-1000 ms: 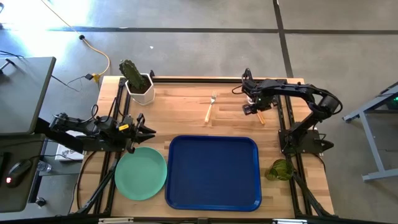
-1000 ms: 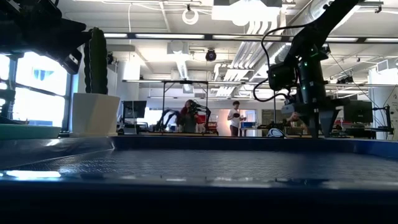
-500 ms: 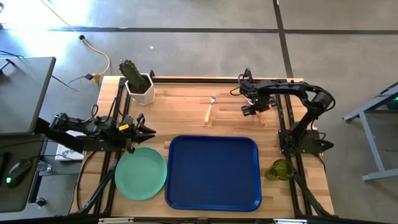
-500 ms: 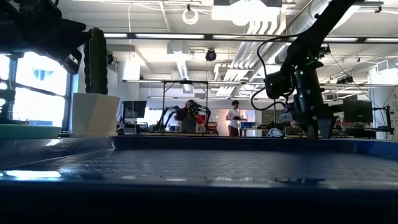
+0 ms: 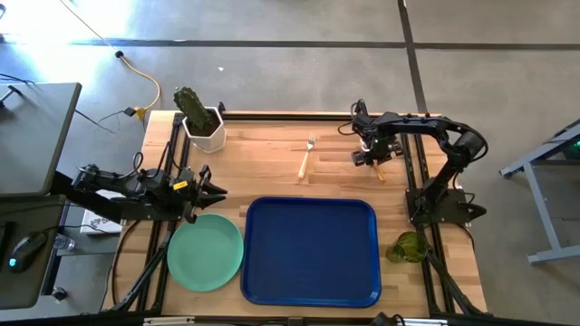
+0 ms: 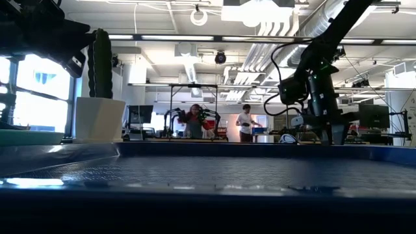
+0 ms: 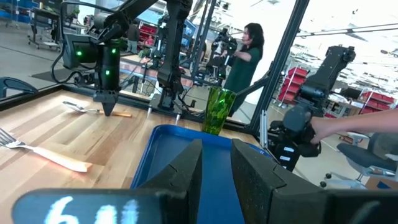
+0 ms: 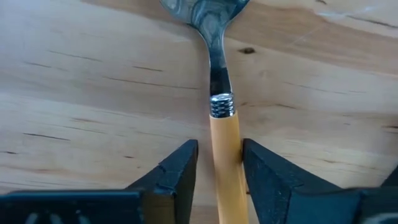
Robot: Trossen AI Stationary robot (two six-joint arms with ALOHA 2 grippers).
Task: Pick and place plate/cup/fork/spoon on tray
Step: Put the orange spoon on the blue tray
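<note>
A: We have the right gripper (image 8: 219, 168) down at the table's (image 5: 272, 163) back right, straddling the spoon (image 8: 221, 118). Fingers (image 8: 180, 171) sit either side of the orange-tan handle, just below the metal collar. One finger looks to touch the handle, the other shows a thin gap. Not a closed clamp as far as we can see.

B: And the left?

A: The left gripper (image 5: 210, 192) hangs over the front left, just behind the plate's (image 5: 205, 252) back rim. Its fingers (image 7: 186, 171) stand a narrow gap apart, with nothing between them.

B: Where do we have the rest?

A: The tray (image 5: 311, 252) sits at the front edge, centre, with nothing on it. The plate lies just left of it, rims close, and its near side stops short of the table's front edge. The fork (image 5: 306, 158) lies back of centre, tines toward the back edge, well apart from the spoon. The cup (image 5: 410, 246) stands upright at the front right, by the table's right edge, beside the right arm's base. The cactus pot (image 5: 203, 125) is at the back left corner.

B: Room to move?

A: We see bare wood between fork and spoon, and between the tray's back rim and both utensils. In the low view people (image 6: 246, 123) stand far behind the table.
</note>
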